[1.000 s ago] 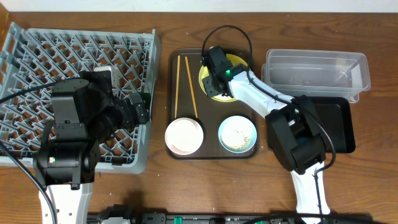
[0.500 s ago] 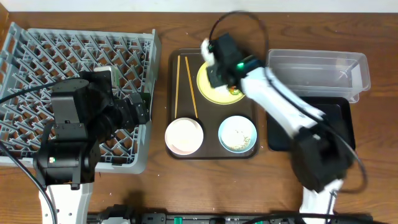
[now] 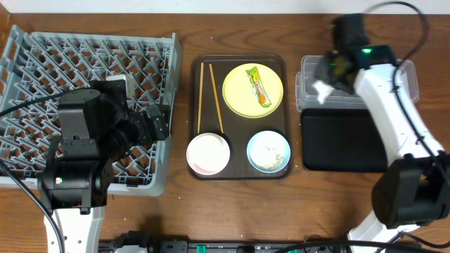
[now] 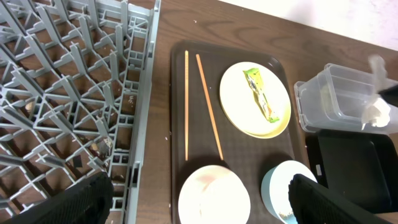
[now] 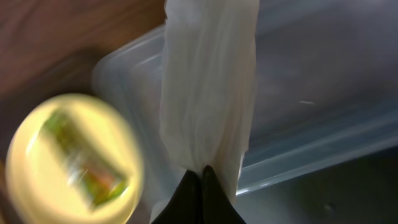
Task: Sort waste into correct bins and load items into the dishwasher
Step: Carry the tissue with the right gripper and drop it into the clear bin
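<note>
Right gripper (image 5: 202, 191) is pressed together on the top edge of the white paper napkin (image 5: 208, 93), which hangs in a long fold over the left end of the clear tub (image 3: 307, 74); whether its lower end touches the tub I cannot tell. Change from a second ago: the right arm then reached across the brown serving tray (image 3: 195, 105) with its gripper down over the yellow plate (image 3: 242, 98); half a second ago it was blurred just above that plate; now it stands well to the right, over the tub. The plate is uncovered, and the green-yellow snack wrapper (image 3: 258, 86) lies on it at a slant (the napkin is no longer anywhere on the brown tray). No change in the rest of the tray: chopsticks (image 3: 211, 98) lie side by side along its left part, the white bowl (image 3: 208, 153) sits at its near left corner, and the light-blue bowl (image 3: 268, 151) beside it holds pale crumbs (image 3: 270, 154). The black tray (image 3: 344, 140) lies just in front of the tub. The left arm has not moved: left gripper (image 3: 157, 124) hangs at the right edge of the grey dish rack (image 3: 84, 63), fingers spread wide in the wrist view and holding nothing.
</note>
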